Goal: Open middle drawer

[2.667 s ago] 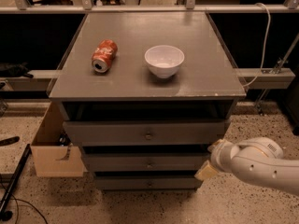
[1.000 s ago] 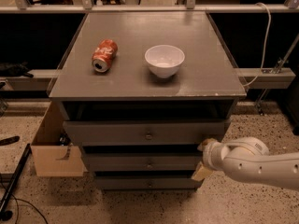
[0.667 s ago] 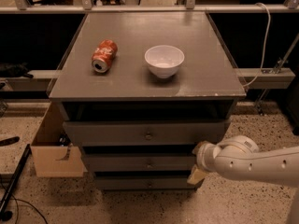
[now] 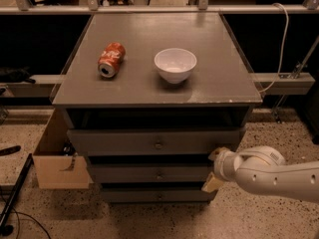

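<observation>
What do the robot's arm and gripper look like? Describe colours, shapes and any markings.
The arm is a smooth, rounded, off-white tube with a bulbous joint and a few small dark dots along its shell. No cables or lettering show. The gripper, by the right end of the middle drawer, has two pale beige fingers, set apart.

high frontal camera looks down at cabinet (image 4: 219, 76), gripper (image 4: 214, 169) lower right.

Middle drawer (image 4: 129, 174): matt grey front, small metal knob. Table (image 4: 219, 83): matt grey top, scuffed front edge. Can (image 4: 110, 59): glossy metal. Bowl (image 4: 175, 65): glossy white. Gripper (image 4: 214, 169), lower right beside the drawers: smooth pale plastic, fingers apart.
</observation>
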`<action>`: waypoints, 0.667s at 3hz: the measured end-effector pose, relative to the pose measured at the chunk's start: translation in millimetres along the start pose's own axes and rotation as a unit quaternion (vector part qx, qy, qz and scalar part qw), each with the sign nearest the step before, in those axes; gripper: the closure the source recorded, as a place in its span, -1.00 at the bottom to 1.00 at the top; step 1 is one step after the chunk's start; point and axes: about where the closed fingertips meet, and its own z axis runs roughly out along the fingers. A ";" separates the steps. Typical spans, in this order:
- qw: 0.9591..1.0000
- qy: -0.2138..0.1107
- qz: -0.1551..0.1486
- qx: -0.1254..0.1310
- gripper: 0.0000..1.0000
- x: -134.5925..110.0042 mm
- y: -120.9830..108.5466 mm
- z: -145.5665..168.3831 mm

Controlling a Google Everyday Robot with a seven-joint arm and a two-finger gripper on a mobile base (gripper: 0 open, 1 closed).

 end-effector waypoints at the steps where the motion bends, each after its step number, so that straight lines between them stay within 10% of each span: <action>1: 0.999 -0.028 0.016 0.006 -1.00 -4.2 12.1 -1.8; 2: 0.999 -0.028 0.016 0.006 -1.00 -4.2 12.1 -1.8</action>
